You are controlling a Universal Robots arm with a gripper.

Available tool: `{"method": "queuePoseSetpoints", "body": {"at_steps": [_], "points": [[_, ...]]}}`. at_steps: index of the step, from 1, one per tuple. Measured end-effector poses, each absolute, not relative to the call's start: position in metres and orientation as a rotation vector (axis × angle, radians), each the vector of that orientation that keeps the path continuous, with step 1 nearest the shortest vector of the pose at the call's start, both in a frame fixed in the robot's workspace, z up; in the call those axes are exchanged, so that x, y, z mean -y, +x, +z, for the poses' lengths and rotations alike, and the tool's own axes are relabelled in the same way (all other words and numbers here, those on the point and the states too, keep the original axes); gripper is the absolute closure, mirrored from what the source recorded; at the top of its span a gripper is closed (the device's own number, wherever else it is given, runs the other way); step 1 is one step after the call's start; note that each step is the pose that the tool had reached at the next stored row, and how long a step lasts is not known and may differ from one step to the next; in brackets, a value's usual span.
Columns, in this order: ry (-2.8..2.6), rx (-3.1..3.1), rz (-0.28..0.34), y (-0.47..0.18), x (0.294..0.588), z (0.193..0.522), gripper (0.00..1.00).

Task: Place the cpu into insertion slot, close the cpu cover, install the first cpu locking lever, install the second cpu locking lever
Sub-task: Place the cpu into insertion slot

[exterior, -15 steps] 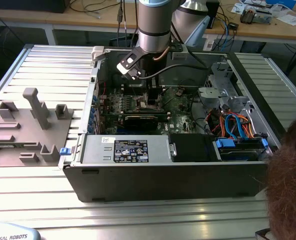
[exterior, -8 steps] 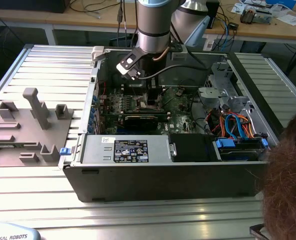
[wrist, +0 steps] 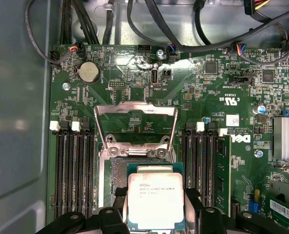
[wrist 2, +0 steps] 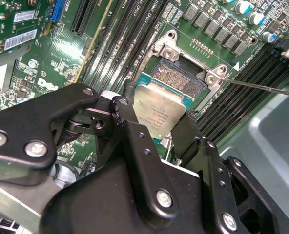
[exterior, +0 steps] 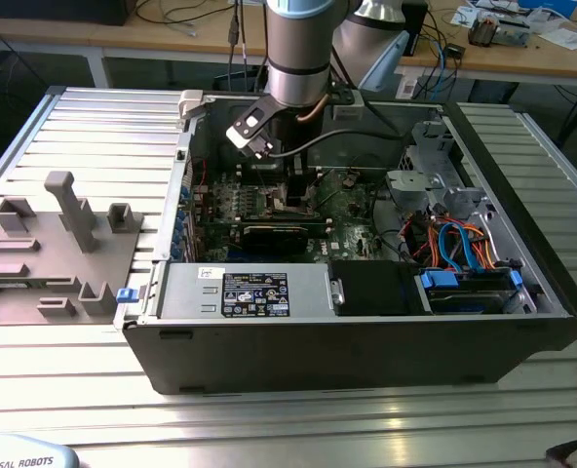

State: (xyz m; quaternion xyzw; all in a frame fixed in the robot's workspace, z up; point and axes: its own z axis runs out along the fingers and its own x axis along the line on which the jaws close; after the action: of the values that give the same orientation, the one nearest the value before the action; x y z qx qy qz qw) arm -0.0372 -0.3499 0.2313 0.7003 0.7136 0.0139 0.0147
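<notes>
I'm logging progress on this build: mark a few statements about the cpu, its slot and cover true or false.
1. The end effector is shut on the small square silver-topped cpu. True.
2. The cpu lies seated in the square pale-rimmed insertion slot. False: it is held above the slot.
3. The thin silver frame-shaped cpu cover is closed over the slot. False: it stands swung open.
4. A round silver coin cell sits on the green motherboard. True.

arm (exterior: 303,49) is reaching down from above, its last segment standing near-vertical | wrist is pointing downward | claw (wrist 2: 155,121) is clamping the cpu (wrist: 155,202) | black fingers (wrist 2: 130,127) are pressing on two opposite edges, chip face showing between them
</notes>
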Motion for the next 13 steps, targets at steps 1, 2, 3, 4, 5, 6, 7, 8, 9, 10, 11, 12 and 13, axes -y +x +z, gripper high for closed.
{"method": "queuePoseSetpoints", "body": {"at_steps": [1, 2, 3, 4, 5, 6, 7, 8, 9, 10, 11, 12, 13], "points": [[2.18, -2.221, 0.043, -0.0372, 0.3498, 0.2311, 0.46], [2.18, -2.221, 0.043, -0.0373, 0.3496, 0.2309, 0.46], [2.18, -2.221, 0.043, -0.0374, 0.3495, 0.2308, 0.46], [2.18, -2.221, 0.043, -0.0375, 0.3494, 0.2307, 0.46], [2.18, -2.221, 0.043, -0.0377, 0.3494, 0.2306, 0.46], [2.18, -2.221, 0.043, -0.0378, 0.3493, 0.2304, 0.46], [2.18, -2.221, 0.043, -0.0379, 0.3492, 0.2302, 0.46], [2.18, -2.221, 0.043, -0.038, 0.3492, 0.2301, 0.46], [2.18, -2.221, 0.043, -0.038, 0.3491, 0.2299, 0.46], [2.18, -2.221, 0.043, -0.038, 0.3489, 0.2298, 0.46], [2.18, -2.221, 0.043, -0.0381, 0.3487, 0.2296, 0.46], [2.18, -2.221, 0.043, -0.0381, 0.3484, 0.2294, 0.46], [2.18, -2.221, 0.043, -0.0381, 0.3481, 0.2293, 0.46]]}}
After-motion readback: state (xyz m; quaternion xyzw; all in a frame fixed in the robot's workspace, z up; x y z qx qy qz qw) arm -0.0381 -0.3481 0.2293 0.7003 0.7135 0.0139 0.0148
